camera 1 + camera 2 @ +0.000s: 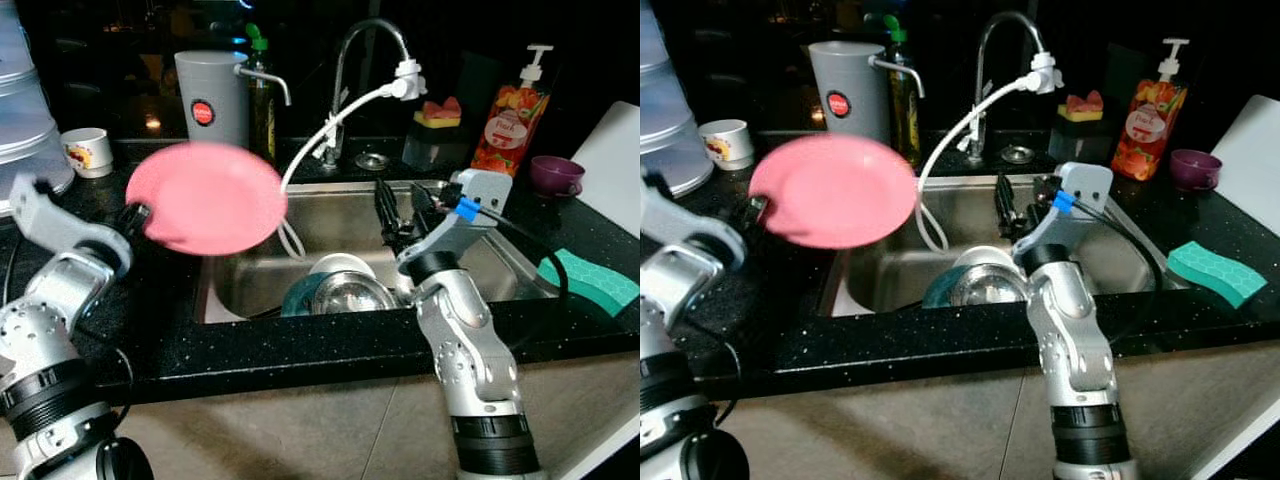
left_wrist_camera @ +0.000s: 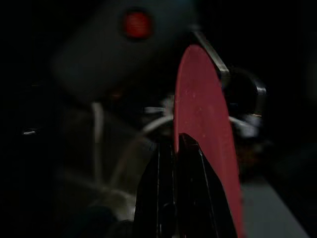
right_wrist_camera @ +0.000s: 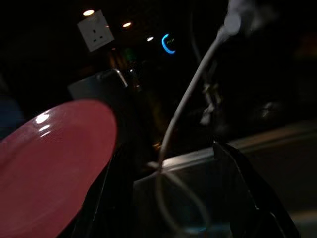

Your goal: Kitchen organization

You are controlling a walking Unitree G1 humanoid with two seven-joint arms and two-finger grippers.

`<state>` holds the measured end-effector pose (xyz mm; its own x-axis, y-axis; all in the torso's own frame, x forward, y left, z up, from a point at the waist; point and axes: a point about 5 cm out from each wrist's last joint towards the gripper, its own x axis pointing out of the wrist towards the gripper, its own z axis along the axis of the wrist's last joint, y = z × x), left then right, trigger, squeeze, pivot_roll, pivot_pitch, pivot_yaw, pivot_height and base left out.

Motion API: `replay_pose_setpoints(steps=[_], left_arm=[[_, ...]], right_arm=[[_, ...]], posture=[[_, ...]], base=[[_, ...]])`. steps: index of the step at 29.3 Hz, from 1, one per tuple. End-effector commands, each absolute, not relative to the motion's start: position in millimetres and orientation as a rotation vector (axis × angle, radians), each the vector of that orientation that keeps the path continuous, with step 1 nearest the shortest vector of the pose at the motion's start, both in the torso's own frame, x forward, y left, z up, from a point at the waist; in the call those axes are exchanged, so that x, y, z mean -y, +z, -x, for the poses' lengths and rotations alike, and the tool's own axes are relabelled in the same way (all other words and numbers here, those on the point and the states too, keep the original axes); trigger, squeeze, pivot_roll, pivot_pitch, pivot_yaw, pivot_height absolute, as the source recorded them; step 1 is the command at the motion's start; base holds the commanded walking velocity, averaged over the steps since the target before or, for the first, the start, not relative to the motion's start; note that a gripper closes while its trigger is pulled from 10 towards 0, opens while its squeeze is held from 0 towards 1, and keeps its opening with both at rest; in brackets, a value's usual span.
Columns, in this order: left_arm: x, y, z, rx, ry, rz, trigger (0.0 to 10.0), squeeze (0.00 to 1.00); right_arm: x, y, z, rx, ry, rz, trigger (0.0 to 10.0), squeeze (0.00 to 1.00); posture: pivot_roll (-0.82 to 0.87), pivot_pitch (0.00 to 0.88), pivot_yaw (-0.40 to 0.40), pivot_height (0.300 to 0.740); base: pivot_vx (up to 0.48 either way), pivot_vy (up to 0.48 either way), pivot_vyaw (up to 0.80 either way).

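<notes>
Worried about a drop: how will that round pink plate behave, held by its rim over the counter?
Round pink plate looks rigid, holding flat though the left gripper pinches only its edge. Its glossy sheen suggests it may slip. Probably light plastic, yet a fall toward the steel sink could chip it.

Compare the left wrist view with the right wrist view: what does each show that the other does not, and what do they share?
Left wrist view alone: the left gripper with its fingers clamped on the rim of the pink plate, seen edge-on, and the red badge on the grey container behind it.

Right wrist view alone: the right gripper with its fingers spread and holding nothing, a wall socket, and a blue light.

Both: the pink plate, the grey container, the white hose, and dark surroundings.
</notes>
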<state>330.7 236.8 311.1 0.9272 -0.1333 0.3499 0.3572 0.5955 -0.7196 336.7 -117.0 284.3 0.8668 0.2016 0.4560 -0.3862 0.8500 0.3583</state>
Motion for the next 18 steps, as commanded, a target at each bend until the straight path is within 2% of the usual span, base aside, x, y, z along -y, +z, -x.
replay_pose_setpoints(steps=[1, 3, 6, 10, 18], left_arm=[[-234.1, 308.1, -327.8, 0.273, -0.325, 0.897, 10.0, 0.0], [-228.9, 316.6, -321.9, 0.318, -0.409, 0.872, 10.0, 0.0], [-227.7, 318.2, -320.5, 0.328, -0.429, 0.868, 10.0, 0.0], [-223.2, 321.7, -318.3, 0.343, -0.484, 0.851, 10.0, 0.0], [-205.1, 325.9, -312.8, 0.344, -0.635, 0.805, 10.0, 0.0]], right_arm=[[120.5, 287.0, -334.3, 0.418, 0.336, -0.517, 10.0, 0.0], [125.8, 288.9, -331.7, 0.403, 0.387, -0.688, 10.0, 0.0], [126.4, 289.5, -330.7, 0.399, 0.408, -0.728, 10.0, 0.0], [127.5, 297.5, -322.0, 0.413, 0.55, -0.911, 10.0, 0.0], [124.8, 300.2, -315.0, 0.388, 0.652, -0.988, 10.0, 0.0]], posture=[[0.03, 0.083, -0.038, 0.74], [0.02, 0.087, -0.036, 0.74], [0.02, 0.087, -0.036, 0.74], [0.02, 0.091, -0.034, 0.74], [0.02, 0.095, -0.032, 0.74]], base=[[0.0, 0.0, 0.0], [0.0, 0.0, 0.0], [0.0, 0.0, 0.0], [0.0, 0.0, 0.0], [0.0, 0.0, 0.0]])
